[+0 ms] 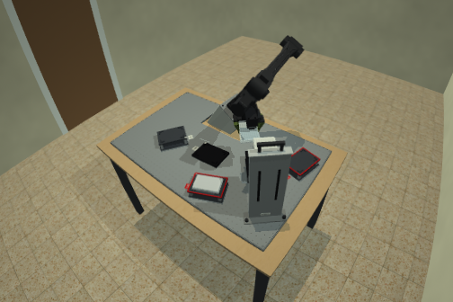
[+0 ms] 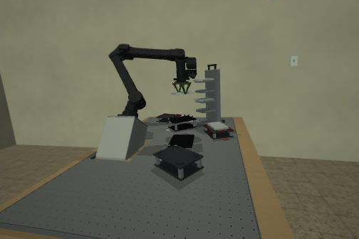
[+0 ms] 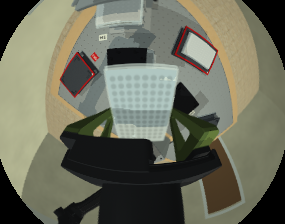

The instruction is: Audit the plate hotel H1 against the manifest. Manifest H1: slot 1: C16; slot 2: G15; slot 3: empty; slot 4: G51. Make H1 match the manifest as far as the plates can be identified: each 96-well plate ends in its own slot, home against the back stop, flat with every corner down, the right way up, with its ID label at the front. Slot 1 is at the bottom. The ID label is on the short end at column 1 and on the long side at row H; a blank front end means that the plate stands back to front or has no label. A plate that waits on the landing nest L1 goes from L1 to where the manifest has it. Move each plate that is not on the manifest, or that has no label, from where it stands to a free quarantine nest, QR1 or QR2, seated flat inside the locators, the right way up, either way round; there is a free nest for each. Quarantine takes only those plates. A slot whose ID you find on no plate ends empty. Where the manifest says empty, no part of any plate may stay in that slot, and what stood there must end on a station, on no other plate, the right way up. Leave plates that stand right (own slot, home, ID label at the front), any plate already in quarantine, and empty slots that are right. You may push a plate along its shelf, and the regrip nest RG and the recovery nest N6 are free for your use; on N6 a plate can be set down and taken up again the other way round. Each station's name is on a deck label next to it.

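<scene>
A tall grey plate hotel (image 2: pixel 216 91) with a black top handle stood near one long edge of the bench (image 2: pixel 260 187), and everything else is placed from it. In the exterior view, four thin shelves jutted from the hotel's face toward the arm, with open air in front of them. Just off those shelves, level with the second from the top, the gripper (image 2: pixel 181 90) hung high above the bench, grasping one white 96-well plate (image 2: pixel 181 93) by its long sides and holding it flat. In the wrist view the plate (image 3: pixel 141 99) showed its grid of wells between the green fingers. Two red-rimmed nests sat at the hotel's foot: one (image 1: pixel 207 185) carried a white plate, the other (image 1: pixel 304 160) showed a dark top. Three black stations lay farther from the hotel: a raised nest on legs (image 2: pixel 178 158) well clear of it, a flat dark pad (image 2: pixel 181 140) between them, and another raised nest (image 2: pixel 181 120) below the gripper. The wide perforated deck beyond the raised nest lay open. Small deck labels sat beside the stations, too small to read.
</scene>
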{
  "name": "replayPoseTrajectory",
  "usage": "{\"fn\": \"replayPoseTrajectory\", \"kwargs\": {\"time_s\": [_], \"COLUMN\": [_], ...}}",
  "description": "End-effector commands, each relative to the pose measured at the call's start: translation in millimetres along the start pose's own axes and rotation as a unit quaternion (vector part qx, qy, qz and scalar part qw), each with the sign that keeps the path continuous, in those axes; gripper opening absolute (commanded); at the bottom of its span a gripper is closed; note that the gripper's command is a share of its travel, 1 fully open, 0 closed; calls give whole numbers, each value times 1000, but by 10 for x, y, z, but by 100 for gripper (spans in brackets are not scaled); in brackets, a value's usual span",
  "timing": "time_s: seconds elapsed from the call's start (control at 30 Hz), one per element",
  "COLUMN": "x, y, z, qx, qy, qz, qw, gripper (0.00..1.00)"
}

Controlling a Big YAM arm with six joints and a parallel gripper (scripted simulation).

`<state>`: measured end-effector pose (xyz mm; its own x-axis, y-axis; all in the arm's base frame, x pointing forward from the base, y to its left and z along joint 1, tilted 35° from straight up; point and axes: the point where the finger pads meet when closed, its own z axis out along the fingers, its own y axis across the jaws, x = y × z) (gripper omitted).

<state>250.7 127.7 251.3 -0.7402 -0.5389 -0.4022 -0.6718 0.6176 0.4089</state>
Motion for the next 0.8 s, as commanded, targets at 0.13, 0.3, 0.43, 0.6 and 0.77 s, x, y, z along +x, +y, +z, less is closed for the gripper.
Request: {"fn": "replayPoseTrajectory", "kwargs": {"time_s": [0.13,0.3,0.43,0.6,0.77], "x": [-298,-328,-350,-187,-174], "y": [323,462,566,494,489], "z": [-229,-233,-236,85,222], "qx": [15,14,13,2,2], "qy": [-34,-35,-36,-8,-8], "qz": [1,1,1,21,21], "qw": [999,999,999,1000,1000], "gripper": [86,86,86,86,86]}}
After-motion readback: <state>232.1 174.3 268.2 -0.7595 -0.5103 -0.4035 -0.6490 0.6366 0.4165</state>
